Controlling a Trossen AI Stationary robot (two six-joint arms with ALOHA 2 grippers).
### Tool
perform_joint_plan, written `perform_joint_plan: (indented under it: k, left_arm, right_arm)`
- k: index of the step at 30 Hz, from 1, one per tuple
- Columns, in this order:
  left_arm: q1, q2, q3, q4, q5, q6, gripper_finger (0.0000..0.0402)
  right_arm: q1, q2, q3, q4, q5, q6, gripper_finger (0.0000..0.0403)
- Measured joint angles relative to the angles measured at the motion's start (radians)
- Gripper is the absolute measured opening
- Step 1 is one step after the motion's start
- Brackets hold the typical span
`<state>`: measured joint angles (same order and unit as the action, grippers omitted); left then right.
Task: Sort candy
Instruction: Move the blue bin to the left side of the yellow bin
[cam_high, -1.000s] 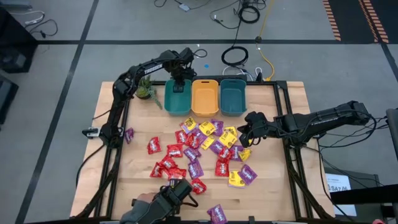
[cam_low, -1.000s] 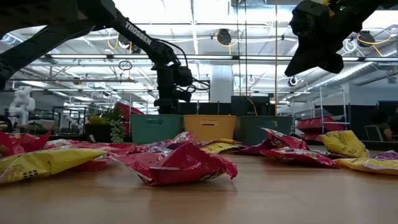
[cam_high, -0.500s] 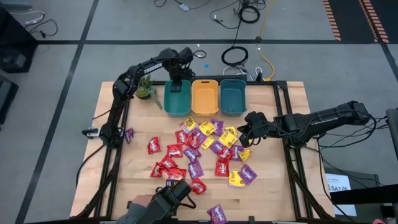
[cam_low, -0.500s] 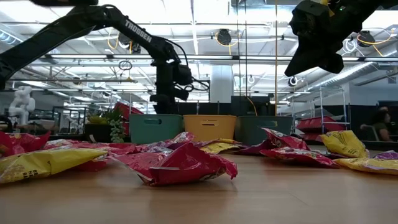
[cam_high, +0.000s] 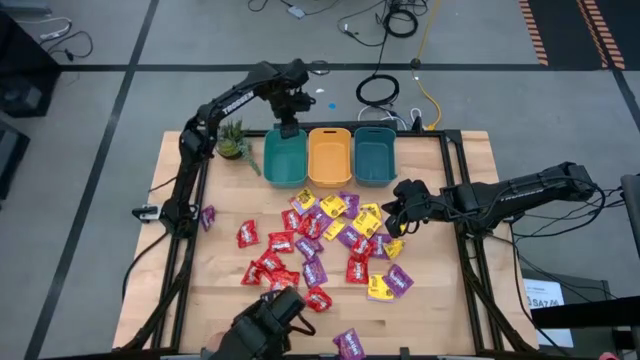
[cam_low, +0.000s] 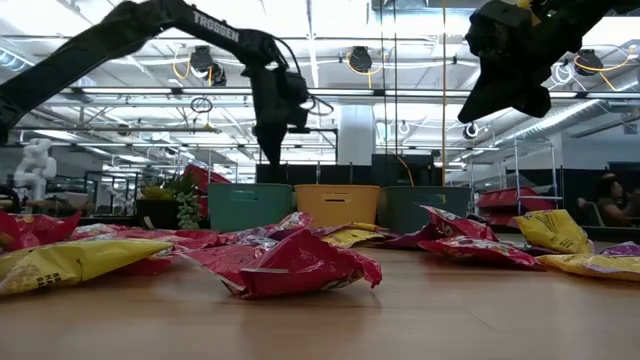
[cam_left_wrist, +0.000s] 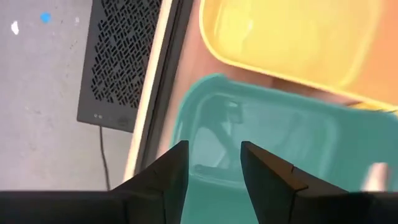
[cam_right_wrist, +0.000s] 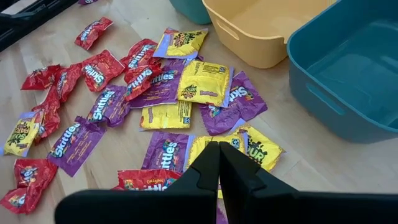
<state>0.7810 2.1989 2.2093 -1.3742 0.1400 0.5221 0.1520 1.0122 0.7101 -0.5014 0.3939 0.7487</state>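
The candy (cam_high: 325, 245) is a loose pile of red, purple and yellow packets lying flat on the middle of the wooden table, and it also shows in the right wrist view (cam_right_wrist: 155, 87). My left gripper (cam_high: 290, 126) hangs open and empty over the far end of the left teal bin (cam_high: 285, 160); in its wrist view (cam_left_wrist: 214, 168) the bin's inside (cam_left_wrist: 280, 143) lies beyond the fingers. My right gripper (cam_high: 392, 216) hovers shut and empty above the pile's right side, over yellow and purple packets (cam_right_wrist: 219, 146). The low view shows it well above the table (cam_low: 500, 95).
An orange bin (cam_high: 329, 156) and a second teal bin (cam_high: 375, 155) stand beside the left one along the far edge. A small plant (cam_high: 232, 140) sits at the far left. Single purple packets lie apart (cam_high: 207, 215) (cam_high: 350, 343). A dark object (cam_high: 270, 320) pokes in at the near edge.
My left gripper has risen out of the left teal bin and shifted slightly toward the far edge. At the near edge, the person's hand with the dark object has drawn back toward the edge. My right arm has kept still.
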Motion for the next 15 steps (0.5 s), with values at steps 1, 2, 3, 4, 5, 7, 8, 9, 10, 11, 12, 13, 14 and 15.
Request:
perform_joint_plan:
  k: [1,2,3,4,5,7,8,9,10,11,12,13,14,15]
  left_arm:
    - [-0.001,-0.018,0.0,-0.011,0.015,-0.026,0.0155]
    - [-0.002,-0.035,-0.001,-0.02,0.035,-0.05,0.0155]
    - [-0.004,-0.053,-0.002,-0.029,0.064,-0.072,0.0155]
    - [-0.005,-0.072,-0.002,-0.041,0.099,-0.095,0.0155]
    - [-0.005,-0.09,-0.003,-0.049,0.139,-0.117,0.0155]
    - [-0.007,-0.129,-0.003,-0.051,0.198,-0.164,0.0155]
    - [-0.009,-0.149,-0.003,-0.05,0.214,-0.189,0.0155]
    - [-0.011,-0.171,-0.003,-0.05,0.218,-0.214,0.0155]
    - [-0.016,-0.193,-0.006,-0.047,0.216,-0.242,0.0155]
    - [-0.022,-0.213,-0.009,-0.045,0.203,-0.27,0.0155]
    - [-0.028,-0.237,-0.019,-0.044,0.181,-0.296,0.0155]
    - [-0.035,-0.264,-0.038,-0.039,0.16,-0.316,0.0155]
    - [-0.046,-0.293,-0.064,-0.026,0.128,-0.337,0.0155]
    - [-0.056,-0.327,-0.097,-0.005,0.096,-0.358,0.0155]
  right_arm:
    - [0.0,0.0,0.0,0.0,0.0,-0.004,0.0002]
    - [0.0,0.0,0.0,0.0,0.0,-0.008,0.0002]
    - [0.0,0.0,0.0,-0.001,0.0,-0.01,0.0002]
    - [0.0,0.0,0.0,-0.003,-0.001,-0.013,0.0002]
    - [0.0,0.0,0.0,-0.005,-0.001,-0.013,0.0002]
    - [0.0,0.0,0.0,-0.01,-0.001,-0.013,0.0002]
    - [0.0,0.0,0.0,-0.01,-0.002,-0.013,0.0002]
    - [0.0,0.0,0.0,-0.011,-0.003,-0.013,0.0002]
    - [0.0,0.0,0.0,-0.015,-0.003,-0.013,0.0002]
    - [0.0,0.0,0.0,-0.02,-0.004,-0.013,0.0002]
    - [0.0,0.0,0.0,-0.023,-0.006,-0.013,0.0002]
    - [0.0,0.0,0.0,-0.027,-0.01,-0.013,0.0002]
    - [0.0,0.0,0.0,-0.032,-0.015,-0.013,0.0002]
    - [0.0,0.0,0.0,-0.034,-0.027,-0.013,0.0002]
